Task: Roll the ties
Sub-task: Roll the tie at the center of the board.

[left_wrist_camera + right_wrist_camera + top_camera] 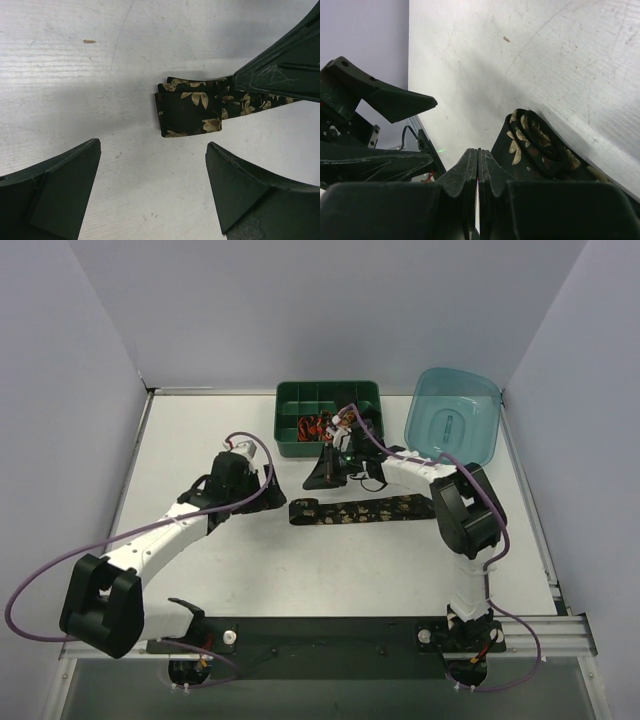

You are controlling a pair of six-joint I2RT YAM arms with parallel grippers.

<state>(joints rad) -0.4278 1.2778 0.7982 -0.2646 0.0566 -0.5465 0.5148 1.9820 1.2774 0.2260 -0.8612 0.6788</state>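
A long black tie with gold motifs (365, 509) lies flat across the table's middle. Its left end is rolled into a small coil (303, 510), which also shows in the left wrist view (192, 107) and the right wrist view (535, 145). My left gripper (278, 497) is open and empty just left of the coil, its jaws (152, 150) short of it and apart from it. My right gripper (320, 478) is shut with nothing between its fingers (478, 152), just behind the coil. Rolled ties with red motifs (315, 427) sit in the tray.
A dark green compartment tray (330, 397) stands at the back centre. A translucent teal tub (455, 415) stands at the back right. The right gripper's dark body (285, 70) overhangs the tie in the left wrist view. Walls enclose the table on three sides.
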